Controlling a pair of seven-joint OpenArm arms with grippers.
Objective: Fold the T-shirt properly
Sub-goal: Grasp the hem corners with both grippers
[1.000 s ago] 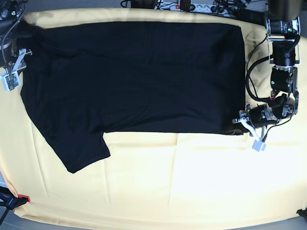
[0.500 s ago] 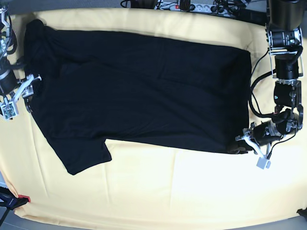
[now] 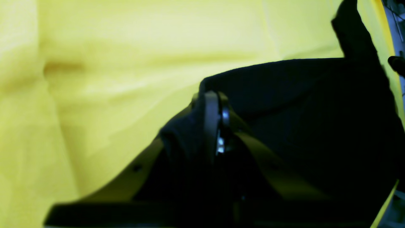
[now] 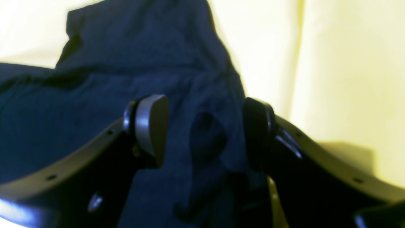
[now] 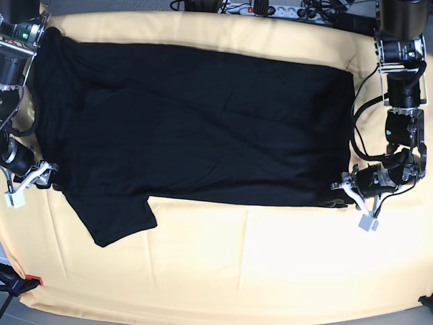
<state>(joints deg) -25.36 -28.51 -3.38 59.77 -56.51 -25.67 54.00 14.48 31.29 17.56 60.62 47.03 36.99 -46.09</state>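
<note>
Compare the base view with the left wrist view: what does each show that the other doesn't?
Only the base view shows the whole T-shirt spread flat, one sleeve sticking out, and the right gripper, open at the shirt's edge. Only the left wrist view shows the left gripper shut on a bunched corner of the fabric. Both show the black shirt on the yellow tablecloth.

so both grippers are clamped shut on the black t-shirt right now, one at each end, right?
Only one is. The left gripper is shut on the T-shirt at its hem corner, but the right wrist view shows the right gripper with its jaws standing apart over the cloth at the other end.
</note>
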